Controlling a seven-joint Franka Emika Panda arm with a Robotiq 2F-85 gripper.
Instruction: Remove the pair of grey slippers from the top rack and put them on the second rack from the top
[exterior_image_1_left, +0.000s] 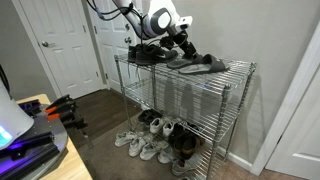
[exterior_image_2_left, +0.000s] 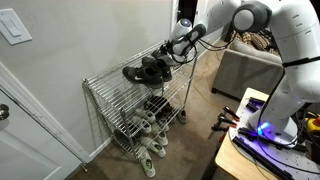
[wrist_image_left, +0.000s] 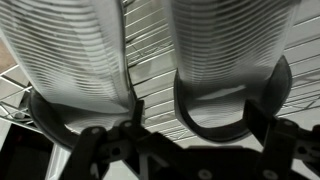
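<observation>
My jaws are standing spread wide, clasping nothing, while my gripper (exterior_image_1_left: 185, 42) is hovering just above the top rack (exterior_image_1_left: 238, 68) of the silver chrome wire shelving unit. The second rack from the top (exterior_image_1_left: 175, 103) is lying one tier below. The pair of grey slippers (exterior_image_1_left: 205, 63), ribbed light footbeds with dark straps, is resting on the top rack, filling my wrist view from 11 to 1 o'clock. Black lace-up shoes (exterior_image_1_left: 143, 52) are sitting at their 9 o'clock. White sneakers (exterior_image_1_left: 135, 143) are lying low at 7 o'clock.

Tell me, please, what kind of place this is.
Probably a room in a home, perhaps near an entrance: a wire shoe rack holding shoes, a white panelled door beside it, and a grey sofa in an exterior view.
</observation>
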